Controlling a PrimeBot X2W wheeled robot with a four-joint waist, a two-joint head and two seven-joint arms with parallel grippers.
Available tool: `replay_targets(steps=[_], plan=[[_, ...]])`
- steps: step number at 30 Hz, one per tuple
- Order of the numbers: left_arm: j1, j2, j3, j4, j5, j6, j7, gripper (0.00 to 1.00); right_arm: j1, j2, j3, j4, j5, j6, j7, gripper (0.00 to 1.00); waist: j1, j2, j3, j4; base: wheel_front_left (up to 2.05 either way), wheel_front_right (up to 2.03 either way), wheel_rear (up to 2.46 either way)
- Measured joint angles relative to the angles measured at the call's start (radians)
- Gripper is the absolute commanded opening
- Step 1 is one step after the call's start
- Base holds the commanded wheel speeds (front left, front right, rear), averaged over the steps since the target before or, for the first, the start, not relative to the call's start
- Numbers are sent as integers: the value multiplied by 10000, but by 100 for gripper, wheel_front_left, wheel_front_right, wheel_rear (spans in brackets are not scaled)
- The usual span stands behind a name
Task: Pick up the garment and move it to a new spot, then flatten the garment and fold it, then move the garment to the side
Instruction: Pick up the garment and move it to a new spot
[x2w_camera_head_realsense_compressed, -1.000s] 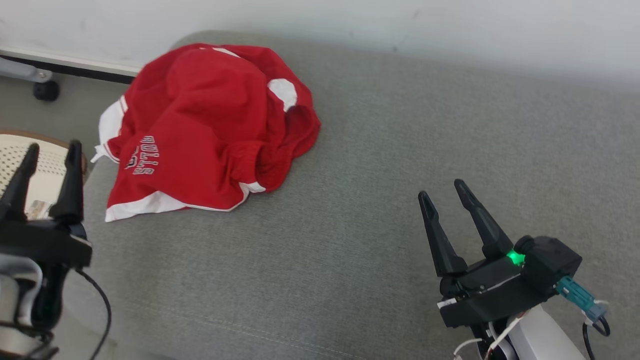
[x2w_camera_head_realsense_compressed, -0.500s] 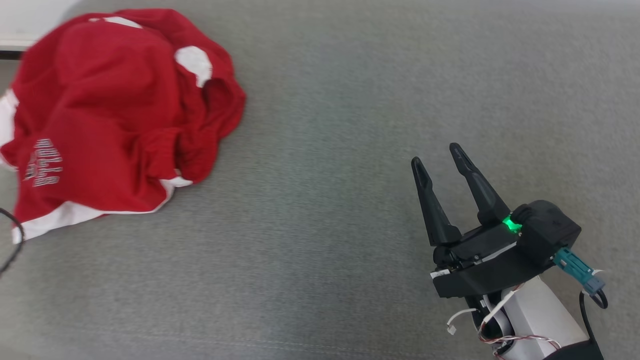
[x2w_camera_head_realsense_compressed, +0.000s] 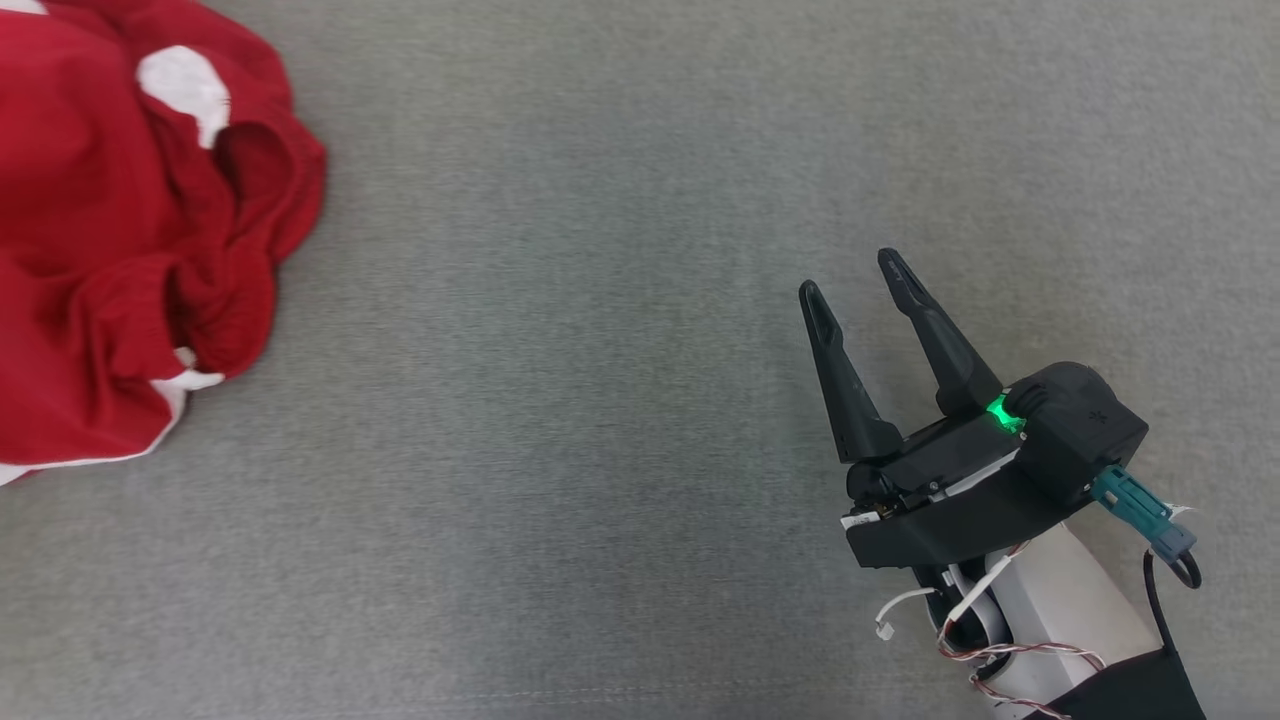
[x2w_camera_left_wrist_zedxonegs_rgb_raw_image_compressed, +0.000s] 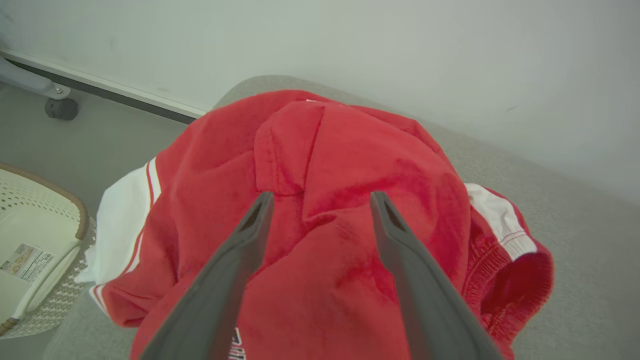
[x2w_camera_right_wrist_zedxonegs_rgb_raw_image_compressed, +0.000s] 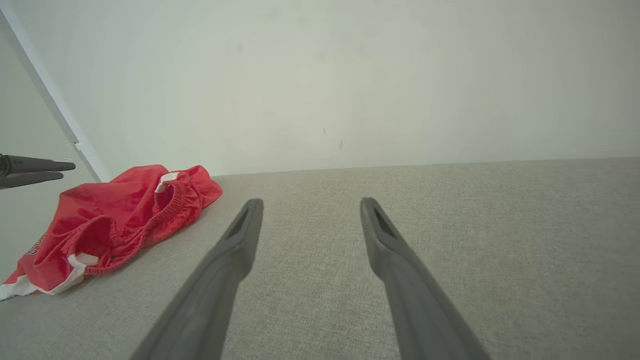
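The garment (x2w_camera_head_realsense_compressed: 110, 260) is a pair of red shorts with white trim, crumpled in a heap at the left end of a grey cushioned surface (x2w_camera_head_realsense_compressed: 560, 420). In the left wrist view my left gripper (x2w_camera_left_wrist_zedxonegs_rgb_raw_image_compressed: 320, 202) hovers open just above the garment (x2w_camera_left_wrist_zedxonegs_rgb_raw_image_compressed: 350, 200), fingers spread over its top folds, touching nothing I can make out. My right gripper (x2w_camera_head_realsense_compressed: 850, 275) is open and empty over bare grey fabric, well to the right of the heap. The right wrist view shows the garment (x2w_camera_right_wrist_zedxonegs_rgb_raw_image_compressed: 115, 220) far to the left, with my left gripper's fingertips (x2w_camera_right_wrist_zedxonegs_rgb_raw_image_compressed: 60, 166) above it.
A pale wall (x2w_camera_left_wrist_zedxonegs_rgb_raw_image_compressed: 350, 55) runs behind the grey surface. Off its left end, low on the floor, stands a white woven basket (x2w_camera_left_wrist_zedxonegs_rgb_raw_image_compressed: 45, 235) with a brown rim. A caster wheel (x2w_camera_left_wrist_zedxonegs_rgb_raw_image_compressed: 62, 107) sits by the baseboard.
The head camera has swung right and down, so the garment has slid to the picture's left edge and my left gripper has left it. The right gripper stays open.
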Motion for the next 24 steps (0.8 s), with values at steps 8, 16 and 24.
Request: replay_targets(steps=[8, 16, 24], plan=[[-167, 107, -568, 345, -527, 0, 1273, 100, -4, 36, -100, -6, -65, 0, 0, 100, 0, 0, 520, -484, 0, 0, 0], [-347, 92, -1135, 838, -658, 0, 2268, 46, -57, 52, -219, 100, -86, 0, 0, 100, -2, 0, 708, -643, 0, 0, 0], [-642, 109, -1360, 966, -744, 0, 2451, 0, -129, 81, -305, 224, -165, 0, 0, 100, -2, 0, 672, -627, 0, 0, 0]])
